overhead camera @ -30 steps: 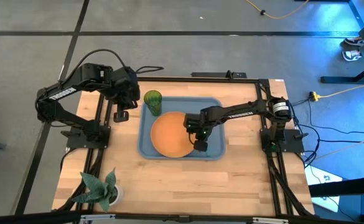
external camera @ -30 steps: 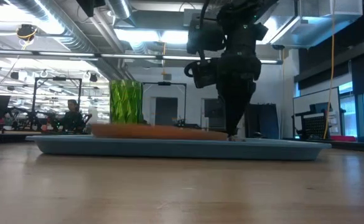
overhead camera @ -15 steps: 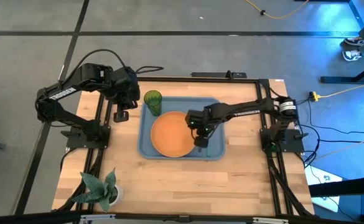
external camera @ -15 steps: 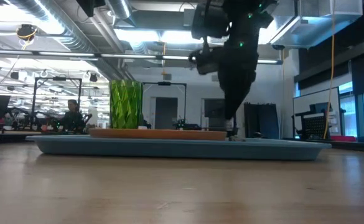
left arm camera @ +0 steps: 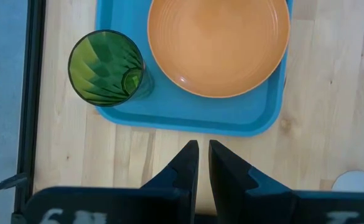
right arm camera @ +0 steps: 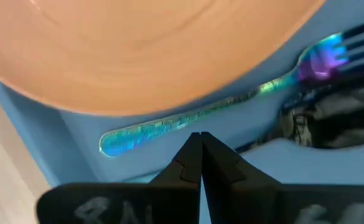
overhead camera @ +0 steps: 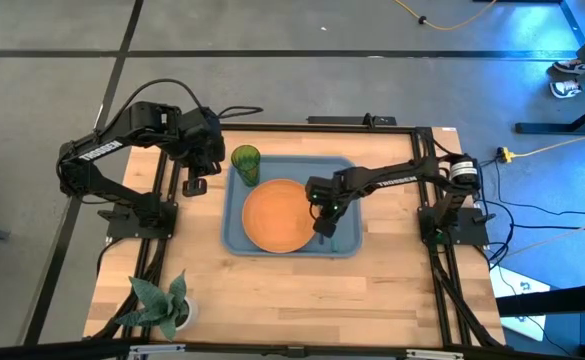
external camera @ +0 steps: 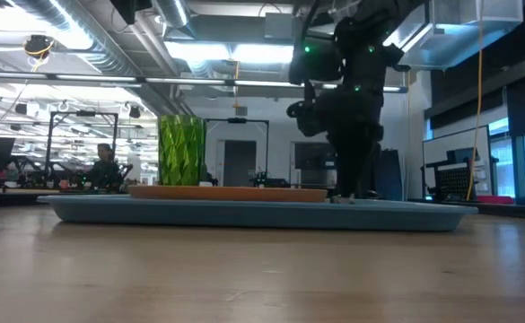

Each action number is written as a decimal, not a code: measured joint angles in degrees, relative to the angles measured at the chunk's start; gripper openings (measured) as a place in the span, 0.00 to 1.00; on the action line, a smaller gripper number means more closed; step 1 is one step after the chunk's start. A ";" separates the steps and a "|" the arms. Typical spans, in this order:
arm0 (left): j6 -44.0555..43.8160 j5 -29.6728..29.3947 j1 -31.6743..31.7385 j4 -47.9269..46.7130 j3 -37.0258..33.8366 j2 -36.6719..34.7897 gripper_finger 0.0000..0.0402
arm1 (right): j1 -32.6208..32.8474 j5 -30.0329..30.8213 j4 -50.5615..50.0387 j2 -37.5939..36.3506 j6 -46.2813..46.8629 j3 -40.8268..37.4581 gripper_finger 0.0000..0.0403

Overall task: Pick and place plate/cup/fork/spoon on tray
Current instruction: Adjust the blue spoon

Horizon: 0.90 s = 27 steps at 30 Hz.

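The orange plate (overhead camera: 275,215) lies flat in the blue-grey tray (overhead camera: 234,235). The green cup (overhead camera: 245,160) stands upright in the tray's far left corner. A fork (right arm camera: 188,118) with an iridescent blue handle lies on the tray floor between the plate's right edge and the tray's rim, its tines (right arm camera: 356,34) pointing away. A dark shiny shape (right arm camera: 334,118) beside it may be the spoon; I cannot tell. My right gripper (overhead camera: 322,228) is shut, pointing down just beside the fork's handle. My left gripper (overhead camera: 196,186) is shut and empty, up left of the tray. My right gripper's shut tips (right arm camera: 199,138) stand low over the tray floor (right arm camera: 45,124), right next to the fork's handle. I cannot tell whether they touch the tray or the fork.
A leafy plant in a white pot (overhead camera: 162,305) stands at the table's near left corner. Black frame rails run along the table's left and right sides. A person (external camera: 105,166) sits far off in the room behind. Bare wood lies in front of the tray.
The plate, tilted a second ago with its left side raised, now lies flat in the tray. My right gripper has shifted a little toward the table's right edge, staying low over the tray and shut.
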 joint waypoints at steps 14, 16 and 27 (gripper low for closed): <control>0.00 0.00 -0.01 0.02 0.00 0.02 0.07 | -1.09 -1.28 6.56 0.00 0.39 -7.18 0.01; 0.00 0.00 -0.02 0.02 0.00 0.02 0.07 | -1.22 -1.28 6.79 -0.02 0.80 -7.27 0.01; 0.00 0.00 -0.01 0.02 0.00 0.02 0.07 | -2.88 -0.64 7.15 -0.09 -0.76 -7.33 0.01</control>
